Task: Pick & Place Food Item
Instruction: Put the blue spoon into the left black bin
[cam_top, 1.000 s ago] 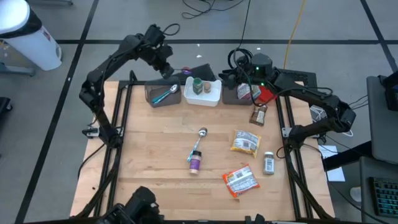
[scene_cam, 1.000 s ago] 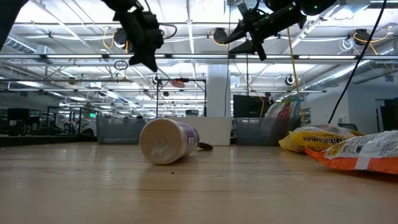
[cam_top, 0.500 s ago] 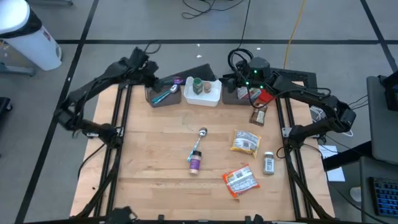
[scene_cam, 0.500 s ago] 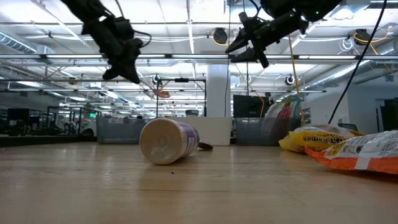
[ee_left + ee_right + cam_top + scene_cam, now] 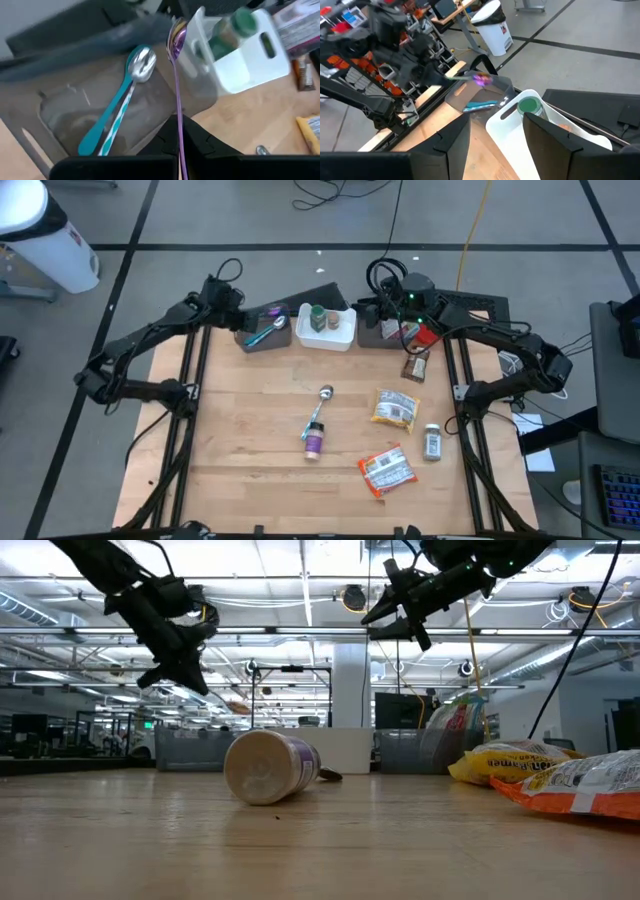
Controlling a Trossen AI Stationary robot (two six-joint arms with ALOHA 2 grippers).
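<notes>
My left gripper (image 5: 238,312) hovers over the left grey bin (image 5: 262,333) at the table's far edge, shut on a purple spoon (image 5: 272,311). The spoon's bowl (image 5: 176,37) hangs over the bin's right wall. In that bin lie a teal spoon (image 5: 107,125) and a striped-handled metal spoon. My right gripper (image 5: 386,307) stands open and empty above the right grey bin (image 5: 385,332), which holds a red packet. A white bin (image 5: 325,327) between them holds a green-capped jar (image 5: 529,106). My left gripper pinches the purple spoon's thin handle (image 5: 177,107) between its two fingers (image 5: 197,137). The handle runs straight out along the fingers, which slant down toward the bin. The spoon is lifted clear, bowl end foremost, above the bin.
On the table lie a metal scoop (image 5: 323,404), a purple jar on its side (image 5: 313,442), a yellow bag (image 5: 393,408), an orange bag (image 5: 386,470), a small spice jar (image 5: 432,441) and a brown packet (image 5: 415,365). A white waste bin (image 5: 45,235) stands on the floor.
My left gripper has come down and drawn back toward the table's left edge, rolling as it went. It stays shut on the purple spoon, whose bowl has moved from near the white bin to over the left grey bin.
</notes>
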